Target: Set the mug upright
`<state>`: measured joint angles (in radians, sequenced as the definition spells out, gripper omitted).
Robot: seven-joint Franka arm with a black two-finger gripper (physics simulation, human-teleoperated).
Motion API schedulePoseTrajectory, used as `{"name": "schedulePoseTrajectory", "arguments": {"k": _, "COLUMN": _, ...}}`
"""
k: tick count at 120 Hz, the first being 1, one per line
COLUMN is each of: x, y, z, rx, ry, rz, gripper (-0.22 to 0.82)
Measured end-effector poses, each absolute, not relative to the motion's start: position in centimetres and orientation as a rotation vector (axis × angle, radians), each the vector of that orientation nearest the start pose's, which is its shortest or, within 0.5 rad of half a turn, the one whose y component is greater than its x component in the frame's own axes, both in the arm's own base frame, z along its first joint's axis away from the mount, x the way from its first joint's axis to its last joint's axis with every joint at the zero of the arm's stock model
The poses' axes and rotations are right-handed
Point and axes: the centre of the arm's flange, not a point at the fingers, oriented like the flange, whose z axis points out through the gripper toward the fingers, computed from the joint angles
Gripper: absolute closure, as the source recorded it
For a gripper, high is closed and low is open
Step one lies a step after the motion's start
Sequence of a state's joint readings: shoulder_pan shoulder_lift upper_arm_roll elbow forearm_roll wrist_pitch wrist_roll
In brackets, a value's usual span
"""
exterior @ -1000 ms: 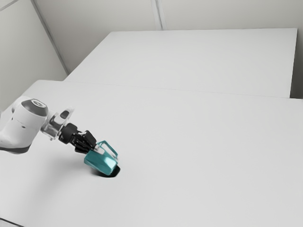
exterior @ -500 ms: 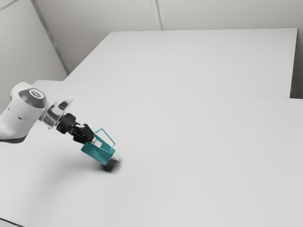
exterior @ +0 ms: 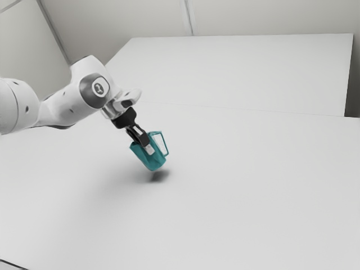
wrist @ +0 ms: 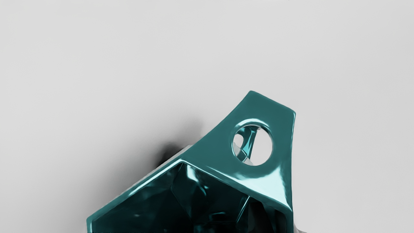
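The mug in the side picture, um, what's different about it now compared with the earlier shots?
The mug has moved toward the exterior view's right and higher in that picture, and it leans less, with its base pointing more steeply down. My gripper moved along with it. Nothing was newly taken or let go: the grip on the mug is unchanged. The table stayed put.

Before me spreads a smooth, pale counter (exterior: 253,185), with a broad white slab (exterior: 236,73) beyond it. Behind stands a light grey wall (exterior: 124,22), split by an upright seam (exterior: 188,17). A soft-edged shadow (exterior: 157,176) darkens my counter.
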<state>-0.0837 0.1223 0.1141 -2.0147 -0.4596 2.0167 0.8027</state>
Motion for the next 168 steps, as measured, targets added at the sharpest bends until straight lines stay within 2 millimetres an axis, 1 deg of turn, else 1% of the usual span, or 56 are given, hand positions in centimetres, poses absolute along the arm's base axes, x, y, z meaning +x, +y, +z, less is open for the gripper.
{"name": "schedulePoseTrajectory", "arguments": {"k": 4, "x": 57.3, "y": -2.1, "z": 38.9, "rx": -3.360, "ry": 1.003, "rz": -0.076, "gripper": 0.79}}
{"name": "schedulePoseTrajectory", "arguments": {"k": 8, "x": 58.0, "y": -2.8, "z": 39.1, "rx": -3.307, "ry": 1.039, "rz": -0.065, "gripper": 0.79}}
{"name": "schedulePoseTrajectory", "arguments": {"k": 20, "x": 58.8, "y": -3.5, "z": 39.4, "rx": -3.178, "ry": 1.095, "rz": -0.027, "gripper": 0.79}}
{"name": "schedulePoseTrajectory", "arguments": {"k": 28, "x": 59.5, "y": -4.7, "z": 40.1, "rx": -3.093, "ry": 1.145, "rz": -0.024, "gripper": 0.79}}
{"name": "schedulePoseTrajectory", "arguments": {"k": 36, "x": 60.0, "y": -5.4, "z": 39.9, "rx": -3.033, "ry": 1.171, "rz": -0.005, "gripper": 0.79}}
{"name": "schedulePoseTrajectory", "arguments": {"k": 48, "x": 60.9, "y": -6.0, "z": 39.3, "rx": -2.963, "ry": 1.188, "rz": 0.022, "gripper": 0.79}}
{"name": "schedulePoseTrajectory", "arguments": {"k": 57, "x": 61.4, "y": -6.1, "z": 38.2, "rx": -2.923, "ry": 1.188, "rz": 0.036, "gripper": 0.79}}
{"name": "schedulePoseTrajectory", "arguments": {"k": 74, "x": 62.1, "y": -6.6, "z": 36.8, "rx": -2.850, "ry": 1.195, "rz": 0.019, "gripper": 0.79}}
{"name": "schedulePoseTrajectory", "arguments": {"k": 89, "x": 62.7, "y": -7.3, "z": 35.6, "rx": -2.800, "ry": 1.205, "rz": -0.006, "gripper": 0.79}}
{"name": "schedulePoseTrajectory", "arguments": {"k": 105, "x": 63.0, "y": -7.6, "z": 34.7, "rx": -2.780, "ry": 1.195, "rz": -0.030, "gripper": 0.79}}
{"name": "schedulePoseTrajectory", "arguments": {"k": 133, "x": 63.4, "y": -7.6, "z": 34.6, "rx": -2.796, "ry": 1.146, "rz": -0.076, "gripper": 0.79}}
{"name": "schedulePoseTrajectory", "arguments": {"k": 160, "x": 63.6, "y": -7.6, "z": 33.6, "rx": -2.830, "ry": 1.102, "rz": -0.085, "gripper": 0.79}}
{"name": "schedulePoseTrajectory", "arguments": {"k": 164, "x": 63.6, "y": -7.6, "z": 33.6, "rx": -2.832, "ry": 1.099, "rz": -0.088, "gripper": 0.76}}
{"name": "schedulePoseTrajectory", "arguments": {"k": 168, "x": 63.6, "y": -7.7, "z": 33.5, "rx": -2.834, "ry": 1.096, "rz": -0.089, "gripper": 0.68}}
